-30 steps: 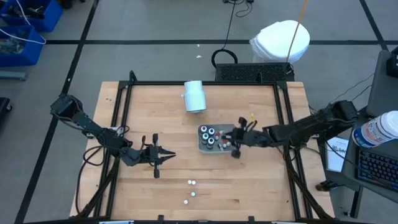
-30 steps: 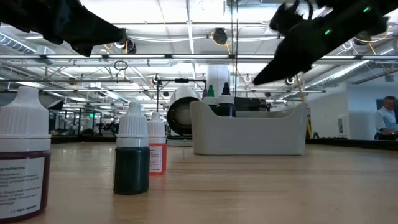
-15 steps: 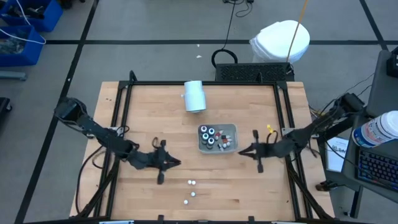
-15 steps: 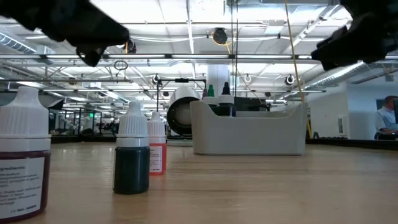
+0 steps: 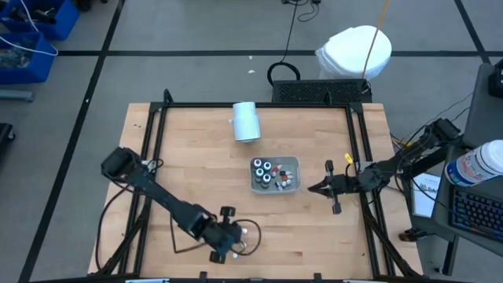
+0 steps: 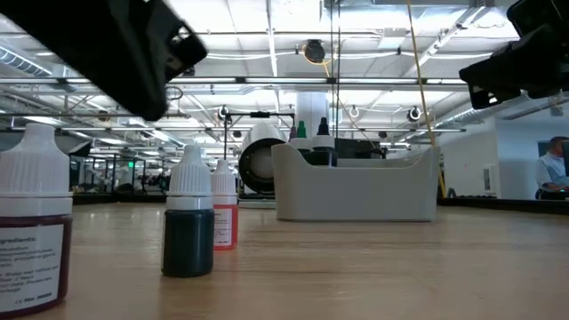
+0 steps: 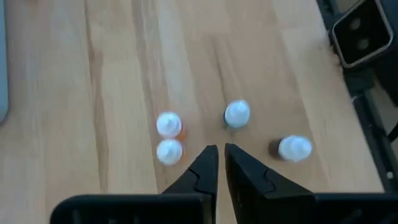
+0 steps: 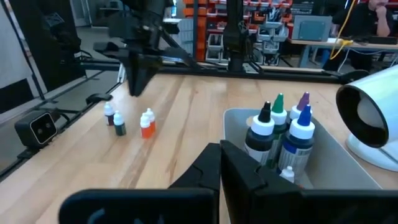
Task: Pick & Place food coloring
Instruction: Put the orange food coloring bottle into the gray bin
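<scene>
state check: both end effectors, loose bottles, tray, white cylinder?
left end effector: shut, empty, above the loose bottles
right end effector: shut, empty, beside the tray
loose bottles: four, upright, capped, on table
tray: holds several upright bottles
white cylinder: lying on its side

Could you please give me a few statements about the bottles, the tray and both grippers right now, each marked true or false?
1. Four small white-capped bottles stand loose on the table. True.
2. The left gripper grips one of those bottles. False: it hangs above them, nearly closed on nothing.
3. The grey tray is empty. False: several dropper bottles stand in it.
4. The right gripper is shut and holds nothing. True.
5. The white cylinder stands inside the tray. False: it lies on the table, apart from the tray.
</scene>
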### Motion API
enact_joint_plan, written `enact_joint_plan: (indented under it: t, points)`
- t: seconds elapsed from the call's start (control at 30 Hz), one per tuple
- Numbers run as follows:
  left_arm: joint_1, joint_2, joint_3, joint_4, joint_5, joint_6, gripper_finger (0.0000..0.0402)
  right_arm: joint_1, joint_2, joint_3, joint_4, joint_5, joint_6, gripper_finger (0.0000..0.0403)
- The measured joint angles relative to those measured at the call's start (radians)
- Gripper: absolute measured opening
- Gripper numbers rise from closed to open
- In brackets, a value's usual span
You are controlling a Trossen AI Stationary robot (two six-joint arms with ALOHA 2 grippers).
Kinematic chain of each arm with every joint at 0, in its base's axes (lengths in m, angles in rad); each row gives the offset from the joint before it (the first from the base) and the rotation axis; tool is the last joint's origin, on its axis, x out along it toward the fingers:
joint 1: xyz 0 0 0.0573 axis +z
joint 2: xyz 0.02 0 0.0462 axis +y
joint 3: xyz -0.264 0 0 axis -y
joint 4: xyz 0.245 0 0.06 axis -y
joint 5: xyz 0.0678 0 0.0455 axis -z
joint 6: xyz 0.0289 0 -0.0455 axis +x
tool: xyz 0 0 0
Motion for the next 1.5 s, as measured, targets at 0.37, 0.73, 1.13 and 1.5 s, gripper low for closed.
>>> enact_joint_plan:
  t: [0.37,0.73,1.13,1.5]
  points:
    - [0.048,0.044,0.167,-0.229,0.004,0.035,0.0157,0.000,0.002,0.000,0.010,0.001,0.041,0.0001]
    - [0.132,0.106,0.152,-0.192,0.175,0.084,0.0229,0.000,0.002,0.001,0.001,0.002,0.016,0.0001]
    - [0.143,0.142,0.150,-0.180,0.188,0.077,0.0230,0.000,0.002,0.001,0.003,0.005,0.001,0.0001]
    - [0.144,0.152,0.150,-0.182,0.183,0.078,0.0230,0.000,0.002,0.001,0.010,0.005,-0.022,0.0000]
